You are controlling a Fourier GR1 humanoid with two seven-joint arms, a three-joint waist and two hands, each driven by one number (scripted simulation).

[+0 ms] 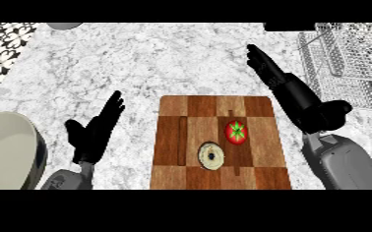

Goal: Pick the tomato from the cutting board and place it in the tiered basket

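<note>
A red tomato [236,132] with a green star-shaped top lies on the wooden cutting board [217,107], right of its middle. My right hand [294,94] hovers to the right of the board, fingers straight and pointing up-left, open and holding nothing. It is apart from the tomato. The wire tiered basket [338,59] stands at the far right edge of the counter. My left hand [94,130] rests open, fingers up, left of the board.
A pale round slice with a dark centre [211,156] lies on the board below-left of the tomato. A large beige rounded object [16,150] sits at the left edge. A grey dish rim [65,25] shows at the top left on the marble counter.
</note>
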